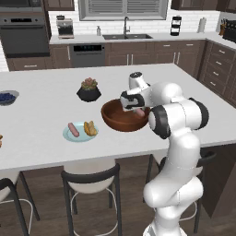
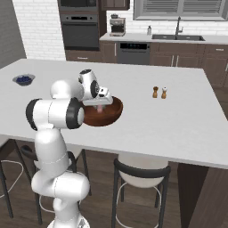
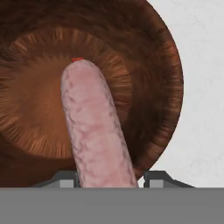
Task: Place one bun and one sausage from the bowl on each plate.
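My gripper (image 3: 109,179) is shut on a pink sausage (image 3: 94,127), which hangs over the inside of the dark wooden bowl (image 3: 153,65). In the left base view the hand and sausage (image 1: 139,112) are just above the bowl (image 1: 115,122), near its right side. The right base view shows the same bowl (image 2: 113,111) in front of my arm, with the sausage (image 2: 101,108) above it. The bowl's bottom looks bare under the sausage. A light-blue plate (image 1: 79,138) left of the bowl carries one sausage (image 1: 73,129) and one bun (image 1: 90,128). A sliver of the orange-tan plate (image 1: 1,139) shows at the left edge.
A black plant pot (image 1: 89,91) stands behind the blue plate. A grey bowl of blueberries (image 1: 7,97) sits far left. Salt and pepper shakers (image 2: 159,92) stand right of the bowl. Stools (image 1: 90,177) are tucked under the island's near edge.
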{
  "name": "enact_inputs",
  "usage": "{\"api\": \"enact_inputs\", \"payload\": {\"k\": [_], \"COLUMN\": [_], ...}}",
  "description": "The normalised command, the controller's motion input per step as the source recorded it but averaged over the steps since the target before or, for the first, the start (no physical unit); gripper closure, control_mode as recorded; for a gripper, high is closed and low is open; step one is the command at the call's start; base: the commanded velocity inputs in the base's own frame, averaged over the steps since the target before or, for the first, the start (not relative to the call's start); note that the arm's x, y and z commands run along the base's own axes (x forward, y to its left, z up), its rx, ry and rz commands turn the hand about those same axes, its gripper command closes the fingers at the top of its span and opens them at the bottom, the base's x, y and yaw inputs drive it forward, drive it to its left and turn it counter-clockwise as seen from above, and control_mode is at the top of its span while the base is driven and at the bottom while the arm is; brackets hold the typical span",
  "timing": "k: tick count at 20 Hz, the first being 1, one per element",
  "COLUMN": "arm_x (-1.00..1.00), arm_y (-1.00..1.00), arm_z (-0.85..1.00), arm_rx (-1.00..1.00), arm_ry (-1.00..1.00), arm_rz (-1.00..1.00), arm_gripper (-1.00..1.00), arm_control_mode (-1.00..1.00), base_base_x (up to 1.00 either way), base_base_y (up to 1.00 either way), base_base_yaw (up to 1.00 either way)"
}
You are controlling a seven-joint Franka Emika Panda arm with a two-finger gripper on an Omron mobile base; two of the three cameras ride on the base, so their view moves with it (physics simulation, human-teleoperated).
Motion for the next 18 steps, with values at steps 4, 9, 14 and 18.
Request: {"api": "enact_inputs", "payload": {"k": [4, 9, 14, 18], "arm_x": [-0.77, -0.80, -0.76, -0.71], "arm_y": [-0.01, -0.34, -0.07, 0.00], "arm_z": [0.36, 0.49, 0.29, 0.04], "arm_rx": [0.18, 0.11, 0.07, 0.02], "arm_ry": [-0.02, 0.00, 0.03, 0.00], "arm_rz": [-0.22, -0.06, 0.09, 0.20], "arm_gripper": [1.00, 1.00, 1.00, 1.00], "arm_control_mode": [-1.00, -1.00, -1.00, -1.00], "base_base_x": [0.00, 0.00, 0.00, 0.00], "base_base_y": [0.00, 0.00, 0.00, 0.00], "base_base_yaw": [0.00, 0.00, 0.00, 0.00]}}
